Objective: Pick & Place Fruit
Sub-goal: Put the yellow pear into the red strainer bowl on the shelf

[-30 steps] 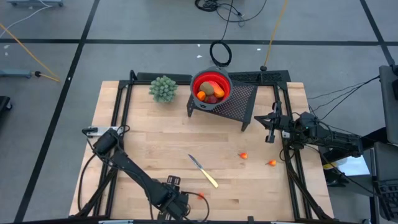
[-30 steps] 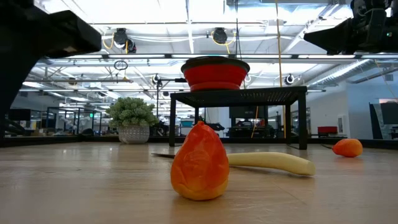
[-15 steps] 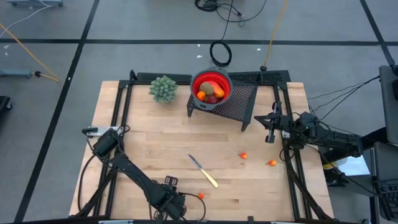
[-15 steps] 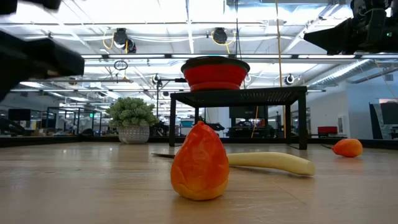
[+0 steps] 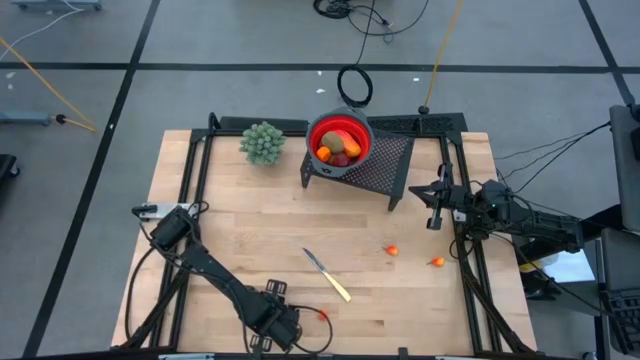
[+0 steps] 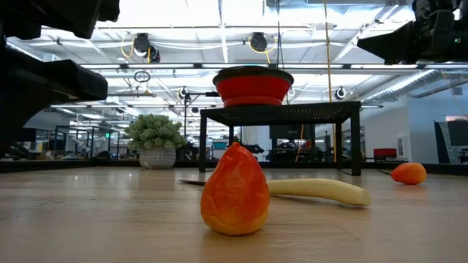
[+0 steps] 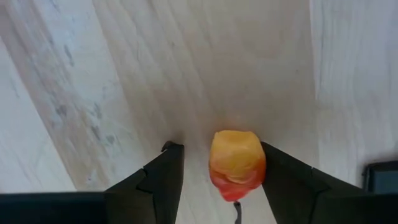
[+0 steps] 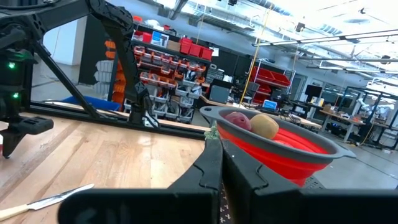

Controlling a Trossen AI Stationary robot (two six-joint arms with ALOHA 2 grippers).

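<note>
Orange-red fruit (image 7: 237,163) sits on pale wood between the left gripper's (image 7: 222,171) two dark fingers (image 7: 163,176), which stand apart on either side of it; only the left wrist view shows that gap, and whether either one touches it I cannot tell. From above, that gripper (image 5: 283,325) hangs low at the near edge of the counter (image 5: 240,215), its arm stretched along the wood from the left side, with another fruit (image 5: 322,314) just beside it. The level view shows that other piece (image 6: 235,191) upright on the boards, pointed end up, in front of the knife (image 6: 316,191).

Farther in, two tiny orange bits (image 5: 392,250) (image 5: 437,262) lie apart toward the right edge. The right gripper (image 5: 436,205) waits over the right edge, fingers together in its own view (image 8: 219,171).

At the far edge a red bowl (image 5: 339,140) stands on a black mesh stand (image 5: 392,160), holding a brown oval (image 8: 264,126), a dark red round one (image 8: 235,119) and an orange piece (image 5: 324,153). A green plant (image 5: 263,142) sits beside the stand near the far left corner.

Beyond the counter: grey floor with cables, shelving, ceiling lights.
</note>
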